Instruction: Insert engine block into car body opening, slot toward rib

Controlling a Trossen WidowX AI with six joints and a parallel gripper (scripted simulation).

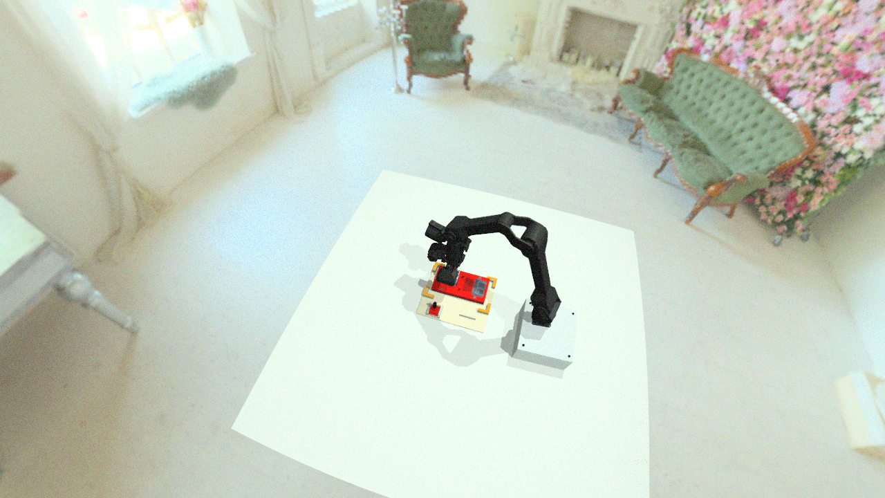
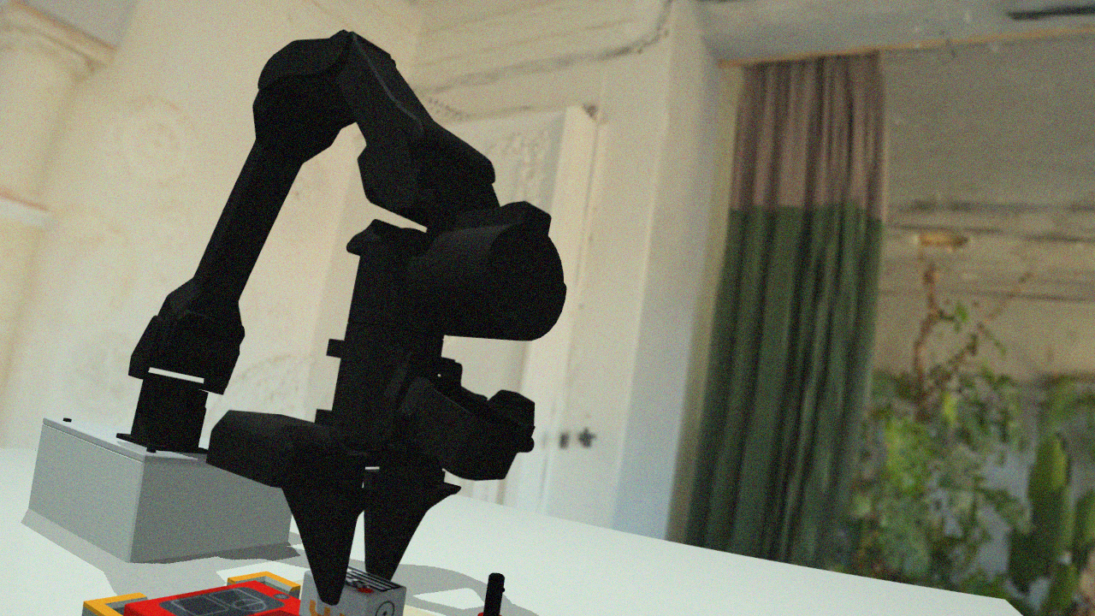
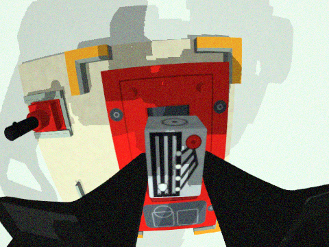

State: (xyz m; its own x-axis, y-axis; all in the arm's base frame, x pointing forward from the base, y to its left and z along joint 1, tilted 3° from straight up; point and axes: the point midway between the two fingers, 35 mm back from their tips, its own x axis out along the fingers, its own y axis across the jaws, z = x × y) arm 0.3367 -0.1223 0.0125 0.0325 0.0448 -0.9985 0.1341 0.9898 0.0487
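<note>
The grey engine block (image 3: 175, 161) (image 2: 387, 601) is upright between the fingers, its striped face with a red disc turned up. My gripper (image 3: 174, 158) (image 2: 356, 588) (image 1: 446, 281) is shut on it, one finger on each side. The red car body (image 3: 164, 89) (image 1: 459, 296) (image 2: 141, 608) lies under the block. A dark strip of the opening (image 3: 168, 110) shows just beyond the block in the wrist view; the rest is covered. I cannot tell whether the block's lower end is inside the opening. The rib and the slot side are hidden.
The cream board (image 3: 96, 147) (image 1: 458, 322) carries orange corner brackets (image 3: 219, 44) (image 1: 426, 292) around the car body. Beside it stands a red piece with a black post (image 3: 48, 116) (image 1: 434, 310). A thin grey strip (image 1: 467, 317) lies on the board. The grey base box (image 1: 547, 349) is nearby.
</note>
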